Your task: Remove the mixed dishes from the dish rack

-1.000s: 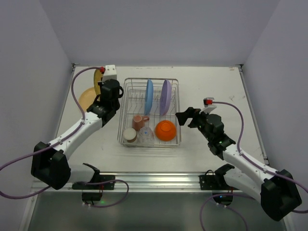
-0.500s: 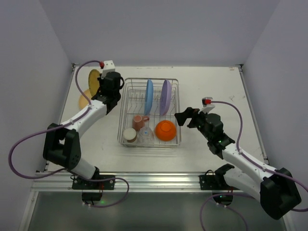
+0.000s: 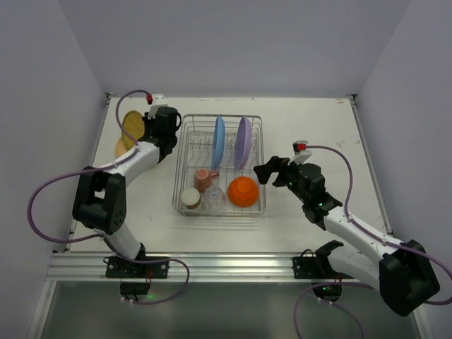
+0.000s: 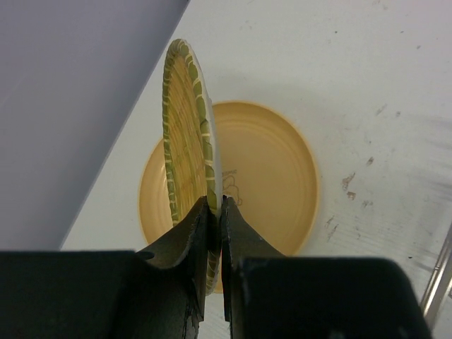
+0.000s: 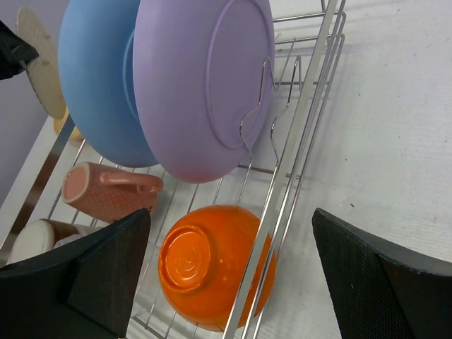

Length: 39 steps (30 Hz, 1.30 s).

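one tan plate sits partly hidden behind yellow plate clamped in left hand; right hand spread.

White table: dish rack, tan plate

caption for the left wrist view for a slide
Left end effector pinches a yellow plate on edge over a tan plate flat on the table

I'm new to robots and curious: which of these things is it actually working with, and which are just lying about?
Part of the job:
silver wire dish rack
light-blue round plate
lavender round plate
orange bowl
pink mug
cream cup
clear glass
yellow round plate held by left gripper
tan round plate on the white table

Just there:
purple cables
metal rail
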### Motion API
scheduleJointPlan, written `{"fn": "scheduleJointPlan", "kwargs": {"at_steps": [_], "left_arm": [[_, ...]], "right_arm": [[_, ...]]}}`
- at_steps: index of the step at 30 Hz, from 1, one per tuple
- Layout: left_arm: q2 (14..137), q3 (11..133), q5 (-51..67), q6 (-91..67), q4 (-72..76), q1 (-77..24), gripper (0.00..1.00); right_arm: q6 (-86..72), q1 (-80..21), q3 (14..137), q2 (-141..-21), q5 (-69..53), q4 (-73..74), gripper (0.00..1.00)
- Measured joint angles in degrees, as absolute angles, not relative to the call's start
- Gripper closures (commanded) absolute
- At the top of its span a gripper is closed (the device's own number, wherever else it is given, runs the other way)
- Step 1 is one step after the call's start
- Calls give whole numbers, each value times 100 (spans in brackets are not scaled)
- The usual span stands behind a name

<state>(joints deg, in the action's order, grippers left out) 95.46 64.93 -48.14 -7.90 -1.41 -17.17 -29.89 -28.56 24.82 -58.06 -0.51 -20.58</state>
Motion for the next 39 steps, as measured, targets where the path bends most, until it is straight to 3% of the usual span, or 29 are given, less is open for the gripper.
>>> {"fn": "scheduleJointPlan", "kwargs": {"at_steps": [15, 18, 22, 39], "left_arm": [[10165, 6569, -4757, -932, -427, -1463, 100], [10269, 6735, -4755, -961, -561, -1461, 81], [10407, 6877, -4696, -1028, -644, -1461, 70], [10812, 7063, -3889, -1144, -864, -1328, 68]], "right_arm": [[-2989, -2856, 2541, -5931, -150, -2056, 1], [-2989, -2856, 2543, -5931, -156, -2056, 1], [-2989, -2856, 2545, -5931, -169, -2056, 1], [-2989, -2856, 2550, -5931, -169, -2053, 1]]}}
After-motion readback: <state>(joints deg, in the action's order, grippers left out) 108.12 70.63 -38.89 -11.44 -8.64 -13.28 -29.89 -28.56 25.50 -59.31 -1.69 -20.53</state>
